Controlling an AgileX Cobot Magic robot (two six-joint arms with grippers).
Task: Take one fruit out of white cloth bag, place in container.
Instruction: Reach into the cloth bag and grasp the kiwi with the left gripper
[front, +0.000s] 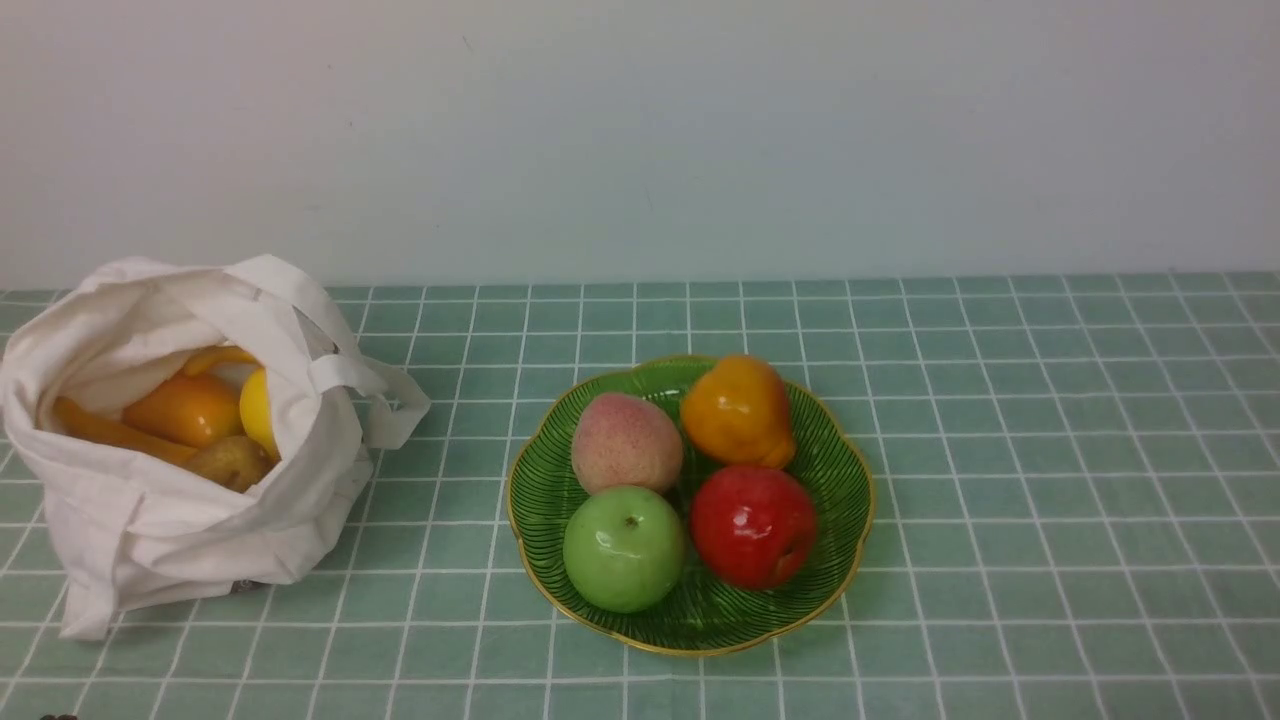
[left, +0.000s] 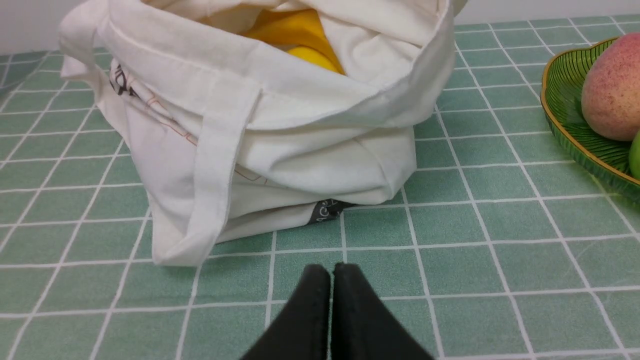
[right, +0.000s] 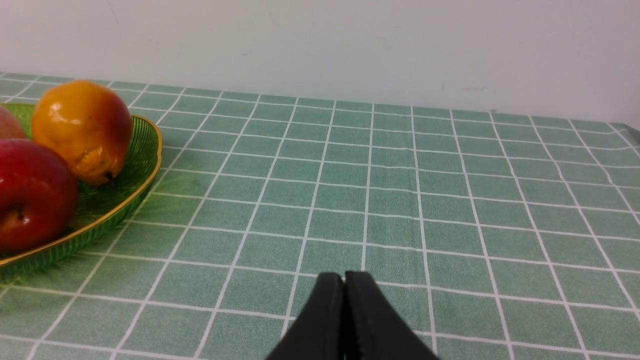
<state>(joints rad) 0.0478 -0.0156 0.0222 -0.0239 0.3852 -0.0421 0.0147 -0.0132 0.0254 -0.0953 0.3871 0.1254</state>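
- The fruit (front: 232, 460), a dull brown oval, lies inside the open bag (front: 180, 520) at the table's (front: 1000, 500) left end, low at the near right of the mouth, touching a yellow fruit (front: 257, 410) and beside an orange one (front: 185, 408).
- Its long axis appears to run roughly across the front view, tilted a little.
- The left fingers (left: 324, 278) are pressed together and hold nothing; they sit well above the table, just before the bag's near wall.
- From them the fruit lies ahead and lower down, behind the folded cloth rim; the left wrist view shows only yellow inside, not the fruit.
- The right fingers (right: 338, 282) are also closed and empty, over bare table beyond the plate's (front: 830, 480) right side, well apart from the bag.
- The left arm is plainly the nearer, so the pick likely falls to it: rise over the rim, open, and come down across the fruit's short width.
- The plate already carries a peach (front: 626, 440), a pear (front: 738, 410), a green apple (front: 624, 548) and a red apple (front: 752, 525), leaving little bare room except near the edges.
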